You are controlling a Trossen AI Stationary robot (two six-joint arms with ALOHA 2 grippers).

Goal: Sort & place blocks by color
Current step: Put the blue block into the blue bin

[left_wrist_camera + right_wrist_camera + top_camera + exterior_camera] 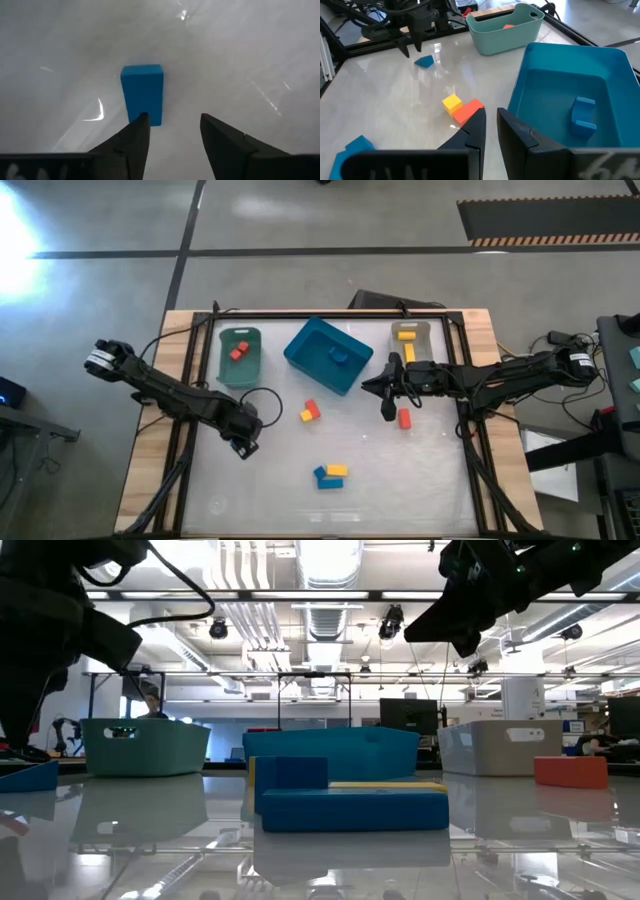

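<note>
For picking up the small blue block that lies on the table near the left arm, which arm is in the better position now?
The left. Its gripper hangs just over the small blue rectangular block, fingers open, as the left wrist view shows. The right gripper is across the table near the blue plastic bin, beside a red block.

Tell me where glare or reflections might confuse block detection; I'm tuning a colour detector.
High view: a blown-out bright patch at the floor's upper left, off the table. Low view: the glossy tabletop mirrors the blue bar and bins. Left wrist view: white streaks beside the blue block.
</note>
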